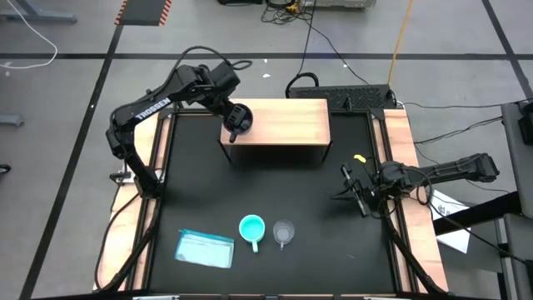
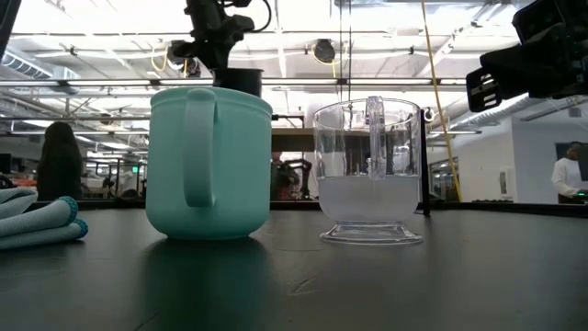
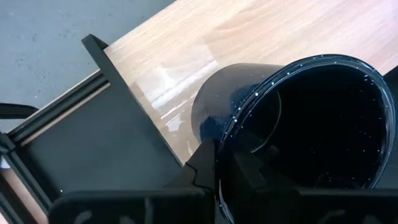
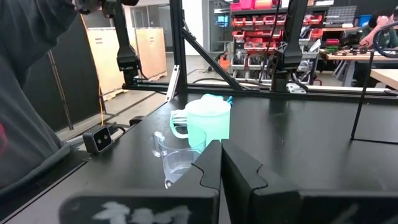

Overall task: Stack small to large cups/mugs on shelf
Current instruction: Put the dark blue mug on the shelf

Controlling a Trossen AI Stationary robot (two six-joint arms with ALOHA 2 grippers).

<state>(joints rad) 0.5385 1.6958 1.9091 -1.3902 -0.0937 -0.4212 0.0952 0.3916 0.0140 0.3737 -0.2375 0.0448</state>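
My left gripper point(image 1: 236, 127) is shut on the dark navy speckled mug point(image 3: 298, 124) over the left end of the light wooden shelf point(image 1: 287, 125). In the low view the mug point(image 2: 241, 81) shows behind the turquoise mug, its base hidden. The turquoise handled mug point(image 1: 251, 227) and the clear cup point(image 1: 284, 232) stand upright side by side on the black table near its front edge. My right gripper point(image 1: 348, 190) hangs shut and empty by the table's right side, well away from both. My left gripper pinches the navy mug's wall at the rim point(image 3: 219, 163), one finger point(image 3: 252, 174) inside the mug and one finger point(image 3: 200, 167) outside. The fingers come from above. I cannot tell whether the mug's base rests on the shelf board.
A flat light-blue packet point(image 1: 205, 248) lies at the front left of the table. The rest of the shelf top point(image 3: 261, 31) is bare wood. Light wooden strips run along the table's sides. People show in the room behind the table.
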